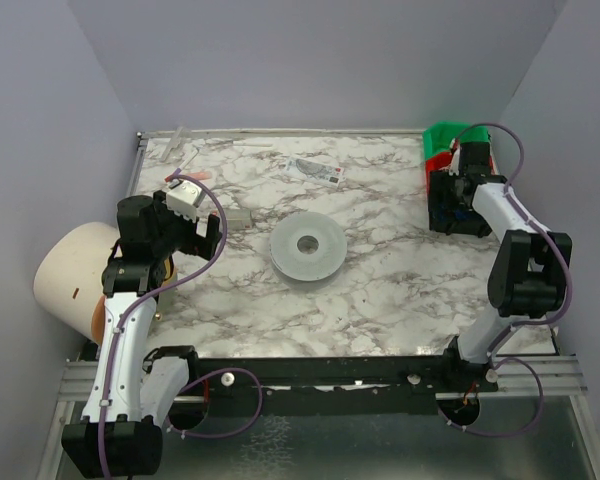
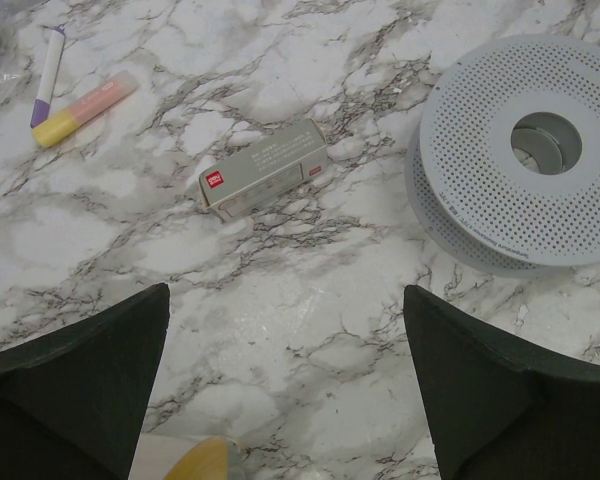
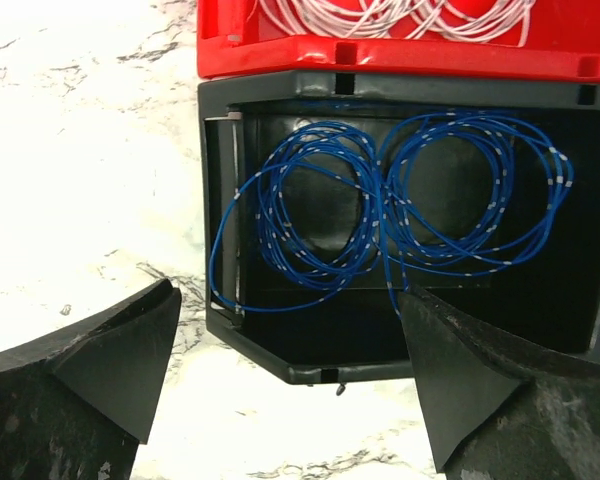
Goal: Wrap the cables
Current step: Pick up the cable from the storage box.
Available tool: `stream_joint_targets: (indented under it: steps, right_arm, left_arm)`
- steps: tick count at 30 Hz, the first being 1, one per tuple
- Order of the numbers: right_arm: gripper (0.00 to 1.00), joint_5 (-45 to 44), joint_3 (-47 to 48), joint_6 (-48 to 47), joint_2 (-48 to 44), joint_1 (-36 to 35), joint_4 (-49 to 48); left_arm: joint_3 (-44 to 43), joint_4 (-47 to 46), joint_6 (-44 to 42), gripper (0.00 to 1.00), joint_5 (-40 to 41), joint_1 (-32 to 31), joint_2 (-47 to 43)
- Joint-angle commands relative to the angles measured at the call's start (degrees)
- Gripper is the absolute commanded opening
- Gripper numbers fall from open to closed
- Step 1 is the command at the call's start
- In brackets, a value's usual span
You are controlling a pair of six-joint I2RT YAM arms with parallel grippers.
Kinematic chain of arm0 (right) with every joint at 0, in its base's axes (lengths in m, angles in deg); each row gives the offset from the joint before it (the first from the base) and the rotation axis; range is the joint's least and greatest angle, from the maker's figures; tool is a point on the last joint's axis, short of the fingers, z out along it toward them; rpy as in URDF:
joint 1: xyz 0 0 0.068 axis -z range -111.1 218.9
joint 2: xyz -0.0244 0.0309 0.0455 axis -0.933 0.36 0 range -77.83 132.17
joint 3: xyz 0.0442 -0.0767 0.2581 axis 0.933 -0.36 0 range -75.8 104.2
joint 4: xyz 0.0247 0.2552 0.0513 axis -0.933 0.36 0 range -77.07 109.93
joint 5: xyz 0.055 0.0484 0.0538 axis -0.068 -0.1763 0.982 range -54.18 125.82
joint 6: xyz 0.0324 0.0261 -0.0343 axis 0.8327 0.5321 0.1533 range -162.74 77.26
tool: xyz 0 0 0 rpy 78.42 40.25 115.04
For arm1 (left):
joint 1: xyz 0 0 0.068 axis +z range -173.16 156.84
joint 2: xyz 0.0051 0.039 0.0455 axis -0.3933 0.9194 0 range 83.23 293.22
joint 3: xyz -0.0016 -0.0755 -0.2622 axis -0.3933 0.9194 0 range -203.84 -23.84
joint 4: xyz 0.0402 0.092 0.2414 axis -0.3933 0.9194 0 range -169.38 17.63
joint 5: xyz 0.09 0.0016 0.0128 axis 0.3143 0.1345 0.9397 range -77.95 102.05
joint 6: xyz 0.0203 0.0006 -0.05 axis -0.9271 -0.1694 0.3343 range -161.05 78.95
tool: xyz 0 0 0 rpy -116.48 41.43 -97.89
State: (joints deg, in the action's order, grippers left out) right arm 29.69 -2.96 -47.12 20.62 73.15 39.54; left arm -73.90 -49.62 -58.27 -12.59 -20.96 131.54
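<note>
Marble-patterned table (image 1: 380,290). Centre: perforated grey spool (image 1: 325,255), lying flat. Left of it: small grey box (image 2: 265,182). Far-left corner: yellow highlighter (image 2: 80,108) beside white marker (image 2: 48,75). Far edge: printed packet (image 1: 315,170). Far-right corner: black bin (image 3: 380,85) abutting red bin (image 3: 380,55), green bin (image 1: 442,135) beyond.

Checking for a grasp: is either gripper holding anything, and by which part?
Nothing is held: the left gripper is open over the table, the right gripper open above the blue cables in the black bin.
</note>
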Motion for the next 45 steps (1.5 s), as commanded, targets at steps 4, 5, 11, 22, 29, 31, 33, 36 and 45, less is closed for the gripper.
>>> stream_joint_targets:
  steps: [4,5,11,22,29,31,33,36,45]
  right_arm:
    - [0.97,4.5,1.3,0.8,2.2,0.1,1.2]
    - [0.97,3.6,1.3,0.7,2.2,0.1,0.9]
    - [0.97,-0.7,0.3,-0.2,2.9,-1.4,-0.4]
    - [0.93,-4.6,-0.3,-0.4,4.5,-2.3,-1.7]
    - [0.81,-4.9,-0.4,-0.6,5.6,-2.3,-1.9]
    - [0.79,-4.2,-0.4,-0.6,5.7,-2.3,-1.8]
    - [0.79,-3.9,-0.3,-0.6,5.8,-2.3,-1.7]
    - [0.75,-4.0,-0.5,-0.7,5.7,-2.3,-1.9]
    - [0.55,-3.6,-0.6,-1.0,5.6,-2.3,-1.9]
  left_arm:
    - [0.8,0.7,-0.8,0.99,-1.7,0.4,0.1]
    - [0.8,0.7,-0.8,0.99,-1.7,0.4,0.1]
    - [0.9,0.7,-1.0,0.99,-1.8,0.4,0.1]
    - [1.1,0.7,-1.2,0.99,-2.0,0.4,-0.1]
    - [1.2,0.7,-1.3,0.99,-1.9,0.4,-0.3]
    - [1.2,0.7,-1.3,0.99,-1.9,0.4,-0.3]
    - [1.1,0.7,-1.3,0.99,-2.0,0.4,-0.3]
    - [1.2,0.7,-1.3,0.99,-1.9,0.4,-0.3]
    - [1.3,0.7,-1.4,0.99,-2.1,0.4,-0.4]
